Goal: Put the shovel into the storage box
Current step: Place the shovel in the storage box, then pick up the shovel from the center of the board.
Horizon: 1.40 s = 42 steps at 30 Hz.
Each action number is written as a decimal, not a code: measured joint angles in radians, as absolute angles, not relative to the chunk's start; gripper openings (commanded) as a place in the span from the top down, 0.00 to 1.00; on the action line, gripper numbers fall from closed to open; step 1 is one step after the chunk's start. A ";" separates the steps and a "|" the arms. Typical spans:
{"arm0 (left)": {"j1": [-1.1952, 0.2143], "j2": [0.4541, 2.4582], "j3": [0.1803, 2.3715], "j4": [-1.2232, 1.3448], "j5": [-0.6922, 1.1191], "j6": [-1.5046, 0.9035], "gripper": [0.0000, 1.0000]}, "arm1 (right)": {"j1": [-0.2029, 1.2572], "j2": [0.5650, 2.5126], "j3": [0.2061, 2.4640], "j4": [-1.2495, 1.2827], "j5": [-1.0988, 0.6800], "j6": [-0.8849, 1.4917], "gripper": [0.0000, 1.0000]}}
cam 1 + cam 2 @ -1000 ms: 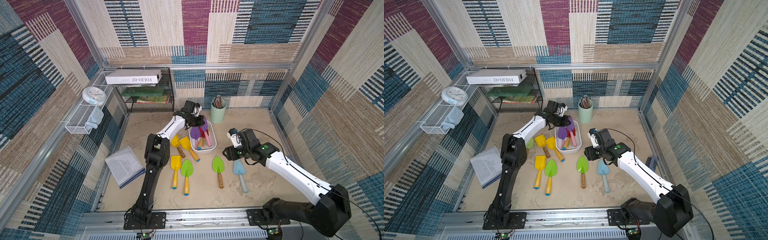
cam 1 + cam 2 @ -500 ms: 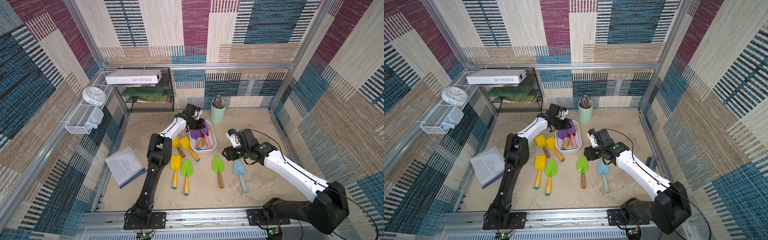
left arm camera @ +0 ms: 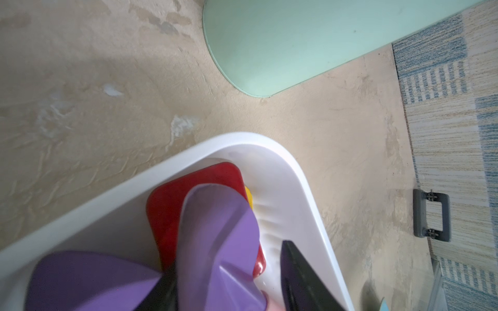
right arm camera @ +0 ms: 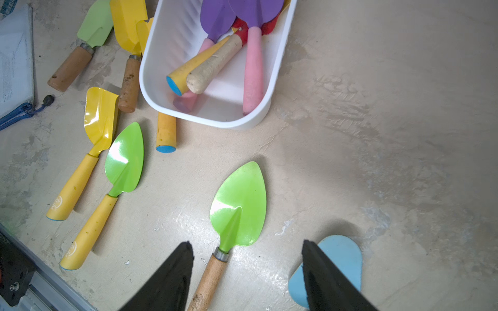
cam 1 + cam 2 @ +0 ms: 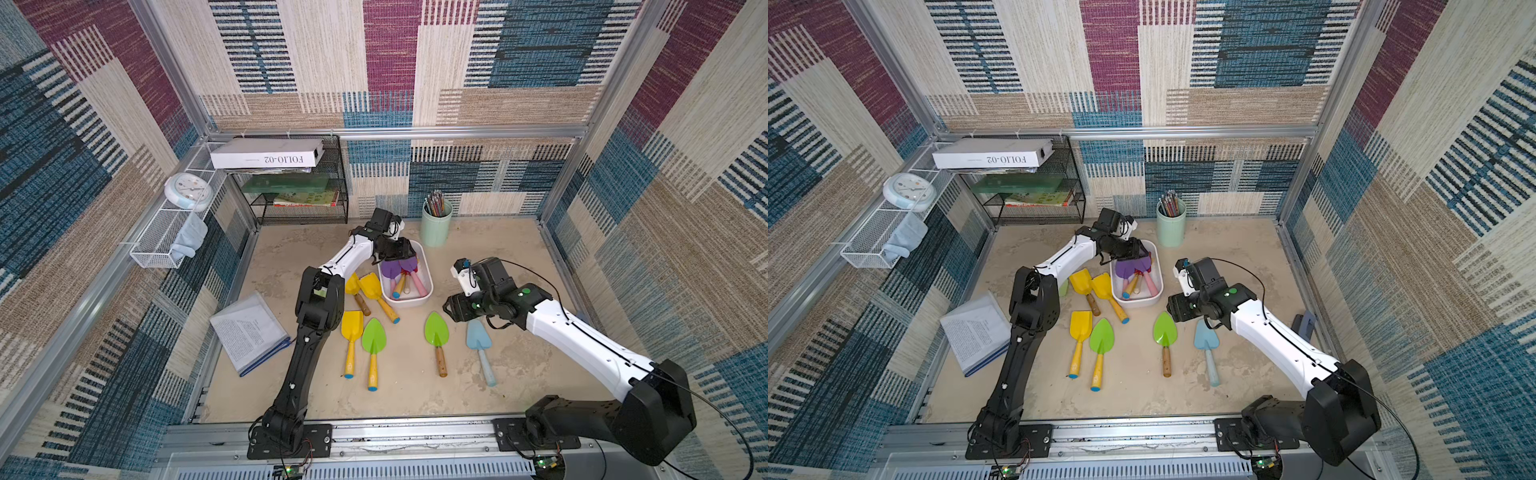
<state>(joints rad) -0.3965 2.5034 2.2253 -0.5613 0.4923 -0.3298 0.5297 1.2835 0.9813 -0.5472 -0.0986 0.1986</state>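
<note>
Four shovels lie in the storage box (image 5: 405, 304) (image 5: 1138, 302) (image 4: 215, 121), the white tub on the bench (image 5: 498, 257) just in front of the mint pencil cup (image 5: 435, 230); their blades are stacked at its far end and their handles point toward the near end; two are purple with pink handles, and under them sits a red shovel (image 3: 188, 188)

The left hand (image 5: 399, 251) (image 5: 1133, 251) (image 3: 229, 258) hangs over that far end; in the left wrist view its fingers (image 3: 301, 274) stand apart with the upper purple shovel (image 3: 215, 229) (image 5: 409, 264) lying between them inside the box; one finger is at the blade's edge, the other is clear of it with white box floor showing in the gap, so nothing is clamped

The right hand (image 5: 449, 309) (image 4: 246, 242) is well above the bench, near the box's near right corner; its fingers (image 4: 323, 277) are spread wide; the neck of the green shovel (image 4: 239, 204) (image 5: 436, 332) with a wooden handle lies between them on the bench, and the blue shovel (image 4: 339, 255) (image 5: 478, 338) lies partly behind one finger; neither finger touches a shovel; more yellow and green shovels lie on the bench left of the box
</note>
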 measured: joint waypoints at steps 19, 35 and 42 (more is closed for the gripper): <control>-0.398 2.394 2.242 -0.648 0.373 -0.307 0.32 | 0.530 1.275 0.967 -0.550 -0.093 0.213 0.32; -0.487 1.916 1.717 -0.445 0.410 -0.342 0.26 | 0.584 1.174 0.774 -0.764 0.122 0.529 0.39; -0.569 1.764 1.581 -0.397 0.416 -0.360 0.25 | 0.638 1.096 0.715 -0.834 0.146 0.672 0.39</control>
<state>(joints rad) -0.5690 1.7641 1.5806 -0.3965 0.4156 -0.3603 0.6380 1.0962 0.7147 -0.8341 0.1455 0.6720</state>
